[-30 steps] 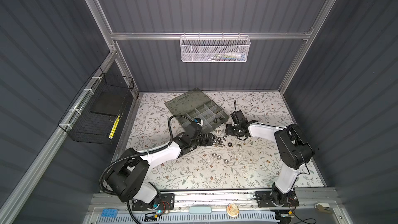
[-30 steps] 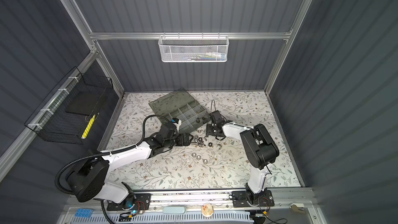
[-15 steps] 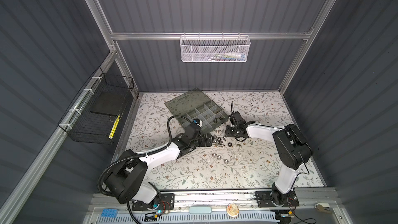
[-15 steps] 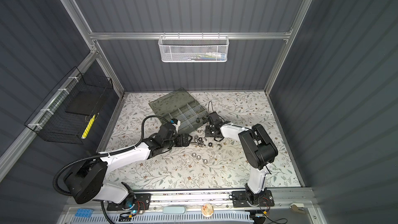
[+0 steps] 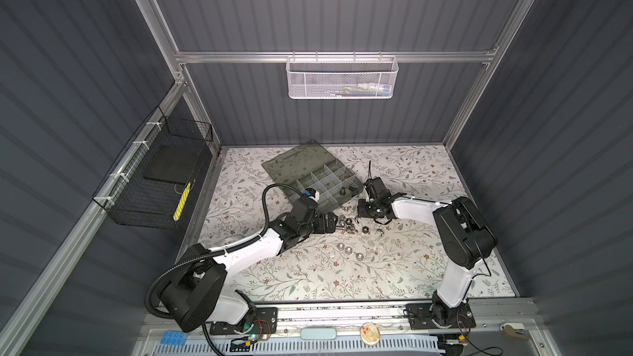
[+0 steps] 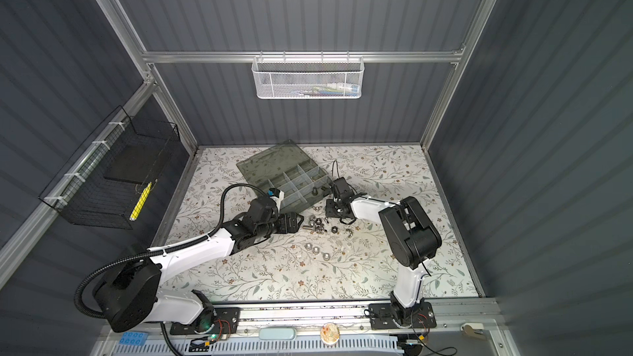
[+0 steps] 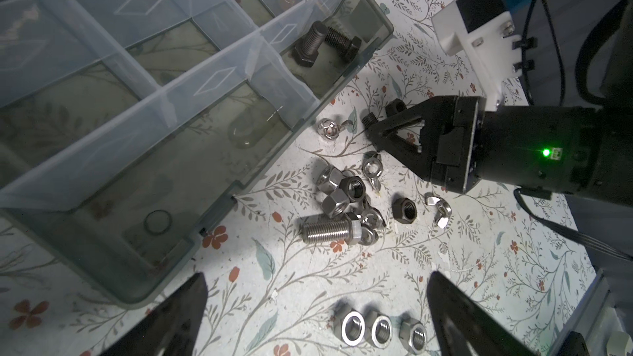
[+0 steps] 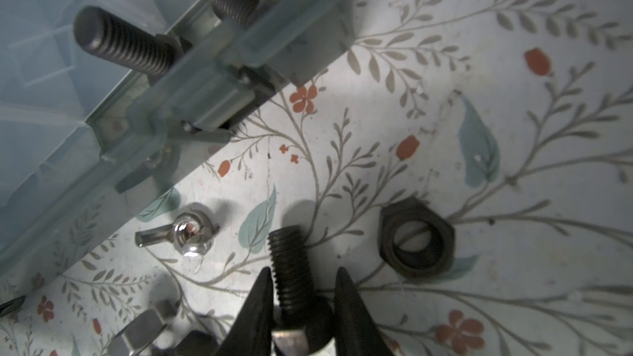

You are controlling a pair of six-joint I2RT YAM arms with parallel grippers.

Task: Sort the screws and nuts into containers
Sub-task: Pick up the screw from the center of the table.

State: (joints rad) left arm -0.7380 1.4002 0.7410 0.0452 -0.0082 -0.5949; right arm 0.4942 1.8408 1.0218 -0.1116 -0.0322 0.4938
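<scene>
L tool (image 7: 317, 279): jaws wide apart, nothing between, low over counter (image 5: 342, 279), just short of the loose nuts (image 7: 342, 193) piled w/ one silver screw (image 7: 329, 229). Beside the pile, the containers (image 7: 191, 87); corner compartment has two black screws (image 7: 308, 46). R tool (image 8: 304, 270): jaws partly apart, straddling a black screw (image 8: 286, 248) on counter. No clear gap on either side of its head.

Nuts (image 7: 342, 193) before organizer case (image 7: 113, 172), two screws (image 7: 325, 44) inside it
</scene>
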